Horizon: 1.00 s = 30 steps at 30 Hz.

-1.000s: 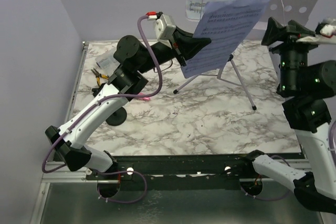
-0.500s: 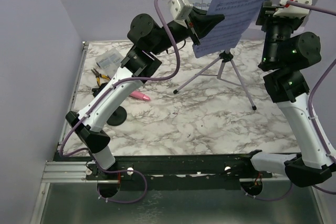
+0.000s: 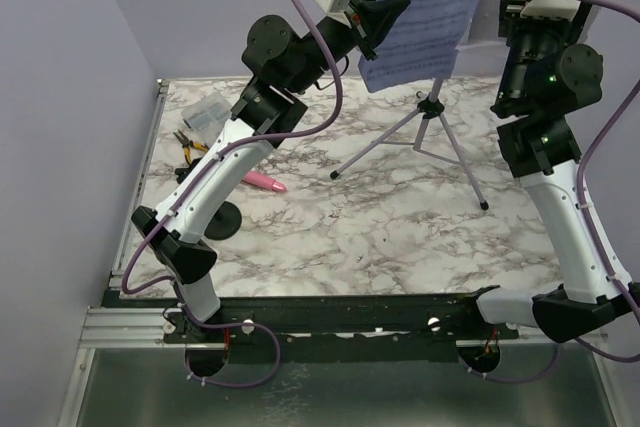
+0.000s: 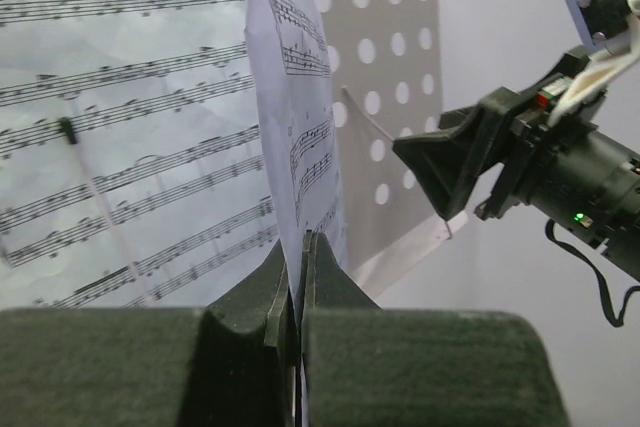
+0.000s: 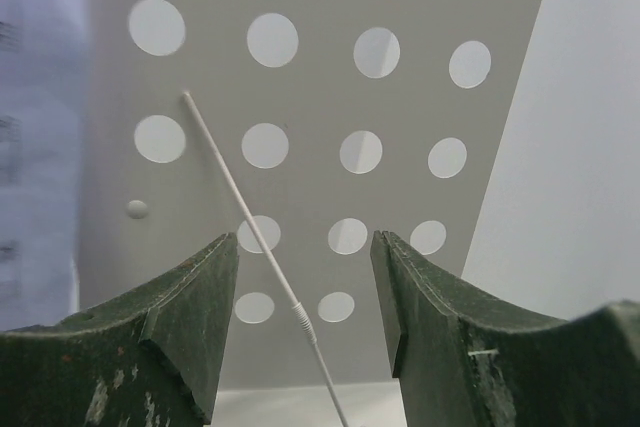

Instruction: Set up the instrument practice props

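At upper centre of the overhead view, the left pincer (image 4: pixel 300 257) is pressed together on the left edge of one sheet-music page (image 4: pixel 295 97), which is held upright in front of the lavender perforated desk (image 4: pixel 390 77). A second page (image 4: pixel 120 127) shows at the left of the wrist view. The right pincer (image 5: pixel 303 242) is spread and empty, facing the desk's holes. The silver tripod (image 3: pixel 432 137) stands on the marble table (image 3: pixel 400 227). The pink microphone (image 3: pixel 265 182) lies at mid-left, near the black mic stand (image 3: pixel 222 219).
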Motion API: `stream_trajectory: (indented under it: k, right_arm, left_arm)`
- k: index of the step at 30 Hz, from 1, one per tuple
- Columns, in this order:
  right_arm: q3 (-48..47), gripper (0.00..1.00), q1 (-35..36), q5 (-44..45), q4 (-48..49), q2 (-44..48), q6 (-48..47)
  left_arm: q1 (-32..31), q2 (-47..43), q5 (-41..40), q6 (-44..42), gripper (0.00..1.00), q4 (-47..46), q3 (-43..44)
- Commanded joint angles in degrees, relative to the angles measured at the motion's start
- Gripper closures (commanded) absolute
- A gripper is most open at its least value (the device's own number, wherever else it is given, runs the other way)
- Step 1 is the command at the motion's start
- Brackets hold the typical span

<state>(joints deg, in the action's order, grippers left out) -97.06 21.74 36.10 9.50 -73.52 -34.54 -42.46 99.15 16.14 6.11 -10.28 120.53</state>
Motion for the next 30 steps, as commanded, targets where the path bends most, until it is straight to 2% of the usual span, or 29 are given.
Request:
stream_trajectory:
  k: [1, 13, 17, 21, 30]
  right_arm:
    - [-1.7, 0.39, -2.7, -1.5, -2.2, -1.0, 1.2]
    - [-3.3, 0.61, -5.5, -5.3, -6.0, -3.2, 3.3]
    - [-2.3, 0.68, -5.6, -5.8, -3.6, -2.6, 2.2]
    - [-2.4, 0.79, -6.0, -7.2, -2.4, -2.9, 0.7]
    - [0.5, 0.88, -6.5, -9.9, 0.1, -1.7, -0.2]
  left_arm:
    - [1.9, 0.1, -4.8, 1.9, 1.00, 0.3, 1.8]
    - [3.1, 0.2, 1.4, 4.5, 1.00, -0.9, 2.3]
    - [3.0, 2.0, 3.5, 5.2, 1.00, -1.6, 4.9]
    - [3.0, 4.8, 4.9, 5.7, 1.00, -1.7, 9.2]
    - [3.0, 10.2, 8.2, 5.7, 1.00, -1.9, 16.9]
